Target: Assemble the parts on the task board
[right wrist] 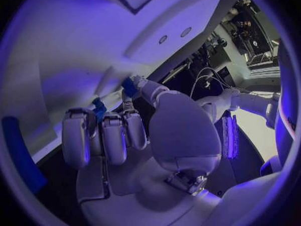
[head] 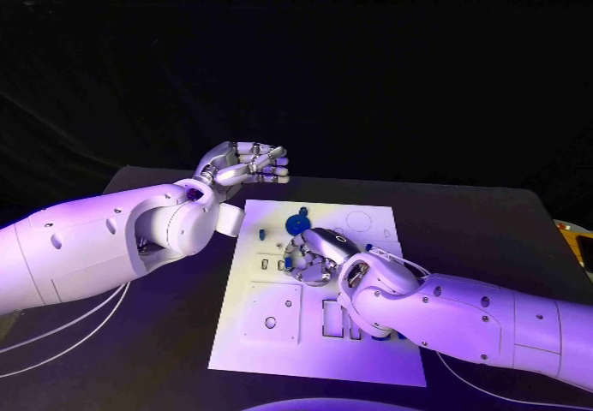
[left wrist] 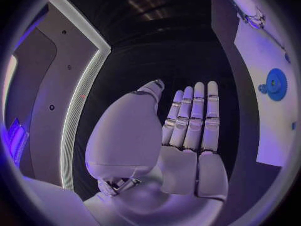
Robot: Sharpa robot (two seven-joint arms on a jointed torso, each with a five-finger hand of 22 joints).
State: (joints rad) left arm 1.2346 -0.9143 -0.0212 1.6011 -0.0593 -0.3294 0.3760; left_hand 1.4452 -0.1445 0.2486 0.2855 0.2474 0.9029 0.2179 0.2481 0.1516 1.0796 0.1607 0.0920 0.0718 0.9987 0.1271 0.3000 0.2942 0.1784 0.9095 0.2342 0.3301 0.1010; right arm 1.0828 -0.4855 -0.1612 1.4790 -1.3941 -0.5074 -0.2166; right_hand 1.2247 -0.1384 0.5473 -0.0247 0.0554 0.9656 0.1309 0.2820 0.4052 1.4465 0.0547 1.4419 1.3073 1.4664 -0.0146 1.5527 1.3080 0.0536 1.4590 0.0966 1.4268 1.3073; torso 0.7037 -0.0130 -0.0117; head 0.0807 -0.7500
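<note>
Two hands are at work around the task board (head: 266, 342), the white plate lying in the middle of the black worktop (head: 494, 223). The right hand (head: 319, 257) is bent down over the middle of the board with its fingers (right wrist: 113, 135) curled above the surface. The right wrist view shows a small blue part (right wrist: 130, 85) at the thumb tip and another sliver of blue (right wrist: 99, 109) by the fingers, so it seems to pinch a part above the board, though I cannot tell for certain. The left hand (head: 248, 164) is raised beyond the board's far left corner, fingers straight and together, holding nothing. A blue gear (head: 298, 224) lies flat on the board just beyond the right hand.

The parts look like small rigid plastic: light, stiff, probably smooth enough to slip from metal fingertips. The gear is best taken by its rim or lifted from an edge; a small peg wants a fingertip pinch across its sides.

The right hand and forearm cover the board's centre, so the seat being worked on is hidden. The slots near the board's near right edge are partly cut off by the arm, and the small dark marks on the board's left half are too small to identify.
</note>
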